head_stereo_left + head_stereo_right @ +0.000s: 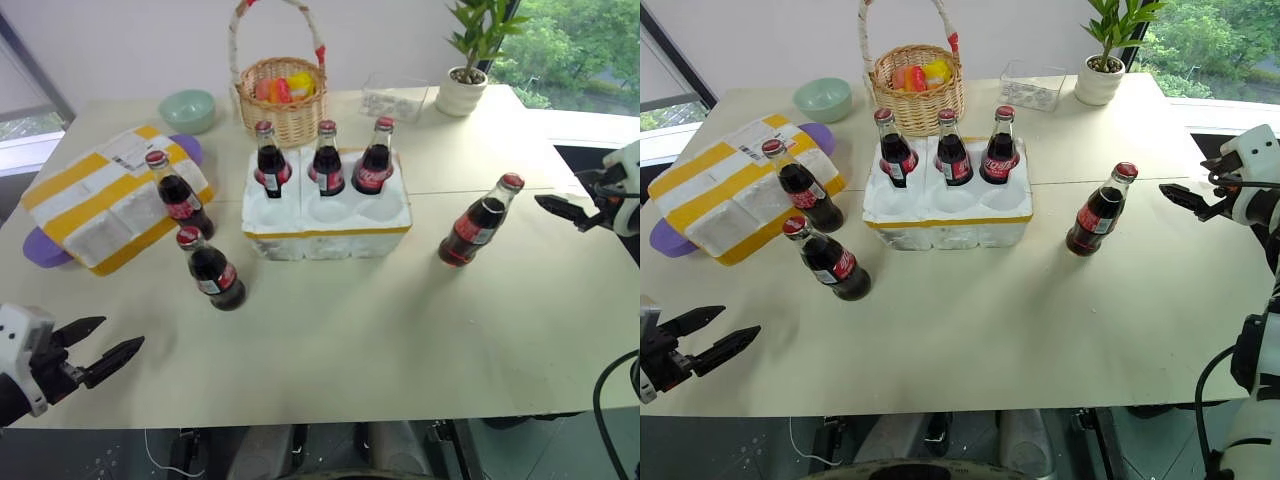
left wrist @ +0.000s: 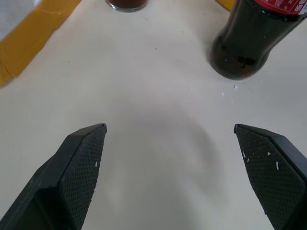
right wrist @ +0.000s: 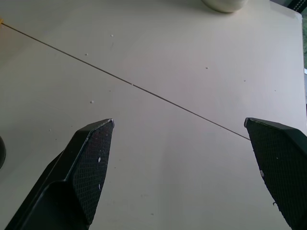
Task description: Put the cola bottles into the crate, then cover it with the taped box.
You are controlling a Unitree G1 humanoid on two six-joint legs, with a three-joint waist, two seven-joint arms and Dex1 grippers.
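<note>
three cola bottles (image 1: 327, 158) in crate (image 1: 326, 232); left end effector (image 1: 105, 352) and right end effector (image 1: 560, 211) both spread, empty

Ahead of your left tool (image 2: 170, 132), the wrist view cuts off two cola bottles (image 2: 252, 36) at their bases, so you cannot see their caps there. The taped box (image 1: 105, 200) hides most of a purple thing (image 1: 40, 248) beneath it. The basket's contents (image 1: 283, 88) are too small to identify.

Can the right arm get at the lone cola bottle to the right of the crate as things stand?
Probably yes: the right gripper is open beside that cola bottle, with only bare table between them; the crate sits on its far side.
</note>
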